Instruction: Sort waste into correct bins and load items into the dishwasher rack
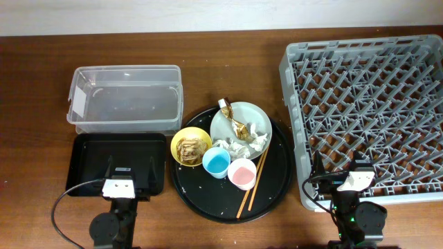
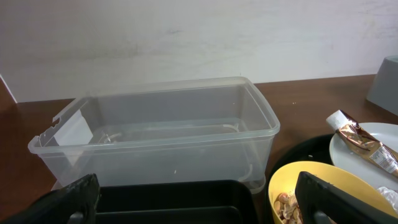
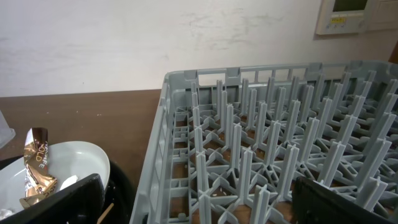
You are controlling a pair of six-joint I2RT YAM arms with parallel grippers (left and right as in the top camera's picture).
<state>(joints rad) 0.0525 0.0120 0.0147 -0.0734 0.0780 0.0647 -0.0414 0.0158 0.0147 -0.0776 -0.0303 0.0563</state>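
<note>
On the round black tray (image 1: 208,200) sit a pale plate (image 1: 257,116) with the gold-brown wrapper (image 1: 235,122) and white tissues (image 1: 243,143), a yellow bowl (image 1: 191,146) of brownish scraps, a blue cup (image 1: 217,162), a pink cup (image 1: 242,173) and wooden chopsticks (image 1: 253,182). The clear box (image 1: 126,97) and shallow black tray (image 1: 90,162) lie at the left, the grey rack (image 1: 367,114) at the right. My left gripper (image 1: 130,170) is open over the black tray's front edge. My right gripper (image 1: 344,168) is open over the rack's front left corner. Both are empty.
The left wrist view shows the clear box (image 2: 161,137), the yellow bowl (image 2: 323,180) and the wrapper (image 2: 364,142) on the plate. The right wrist view shows the rack (image 3: 280,155) and the plate (image 3: 68,165). A white wall stands behind the brown table (image 1: 34,83).
</note>
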